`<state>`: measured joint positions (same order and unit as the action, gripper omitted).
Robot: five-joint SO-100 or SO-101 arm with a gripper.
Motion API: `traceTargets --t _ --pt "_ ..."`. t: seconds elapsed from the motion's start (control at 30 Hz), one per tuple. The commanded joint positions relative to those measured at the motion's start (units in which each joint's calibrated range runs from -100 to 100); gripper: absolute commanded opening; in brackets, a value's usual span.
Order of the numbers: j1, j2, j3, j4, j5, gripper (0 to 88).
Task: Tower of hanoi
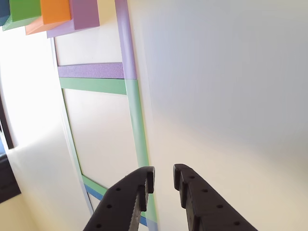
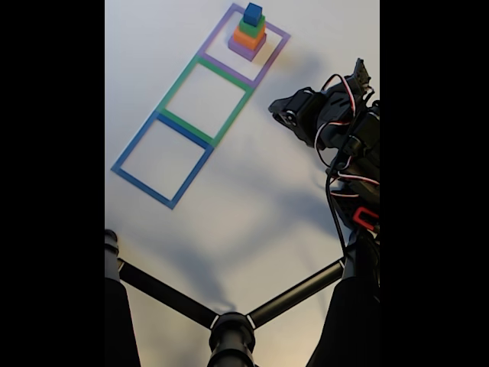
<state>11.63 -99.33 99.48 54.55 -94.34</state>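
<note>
My two black fingers (image 1: pixel 144 192) stand a little apart with nothing between them, the gripper (image 1: pixel 163 180) hanging open over the white table (image 1: pixel 231 96) in the other view. Taking the green taped square (image 1: pixel 103 139) as my mark: my finger on the left of that view hangs over the square's lower right corner, and the other finger is just right of its right-hand strip, over bare table. The purple taped square (image 1: pixel 91 70) joins the green one on its far side, their strips lying side by side. Beyond that shared edge, up in the far corner of the other view, sits the stack of blocks, of which I see the purple block (image 1: pixel 84 14) at the bottom, the orange block (image 1: pixel 54 12) against it and the green block (image 1: pixel 24 10) next. In the fixed view the stack (image 2: pixel 249 32) stands whole inside the purple square, purple lowest, then orange, green, and the blue block (image 2: pixel 253 11) on top. In that view the blue taped square (image 2: pixel 162 159) adjoins the green square on the opposite side from the stack. My arm (image 2: pixel 336 122) hangs to the right of the green square there, apart from the tape.
</note>
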Motion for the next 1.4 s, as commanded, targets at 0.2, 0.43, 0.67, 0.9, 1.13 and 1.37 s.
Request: traceTargets --t 0.2,0.43,0.67,0.9,1.13,1.37 --pt "0.2 -0.6 0.4 0.0 -2.3 0.1" --pt "0.1 1.8 -2.7 1.6 2.1 0.1" --pt "0.3 12.6 -18.0 0.8 9.8 0.1" --pt "0.5 21.9 -36.6 0.2 25.8 3.1" --pt "0.4 31.3 -54.0 0.6 44.2 1.2" --pt "-3.6 36.2 -64.0 2.1 88.1 0.1"
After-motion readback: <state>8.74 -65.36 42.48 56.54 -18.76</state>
